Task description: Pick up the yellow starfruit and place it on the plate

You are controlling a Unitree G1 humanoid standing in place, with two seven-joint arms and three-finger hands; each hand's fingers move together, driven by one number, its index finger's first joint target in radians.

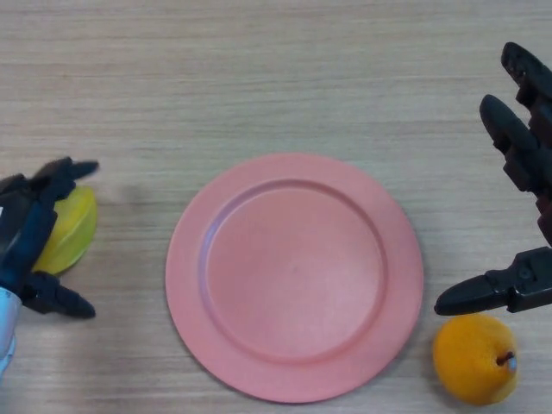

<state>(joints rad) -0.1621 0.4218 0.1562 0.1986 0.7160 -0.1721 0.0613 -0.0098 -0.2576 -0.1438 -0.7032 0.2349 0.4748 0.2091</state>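
The yellow starfruit (71,231) lies on the table at the far left, left of the pink plate (294,276). My left hand (24,231) is over the fruit's left side. Its fingers (57,178) reach over the fruit's top edge and its thumb (59,299) points out below the fruit, a little apart from it. The hand is spread, not closed on the fruit, and it hides part of the fruit. My right hand (523,153) is open at the right edge, away from the starfruit. The plate has nothing on it.
An orange fruit (475,359) with a short stem lies at the bottom right, just below my right hand's thumb (483,293) and close to the plate's right rim. The wooden table (259,78) stretches beyond the plate.
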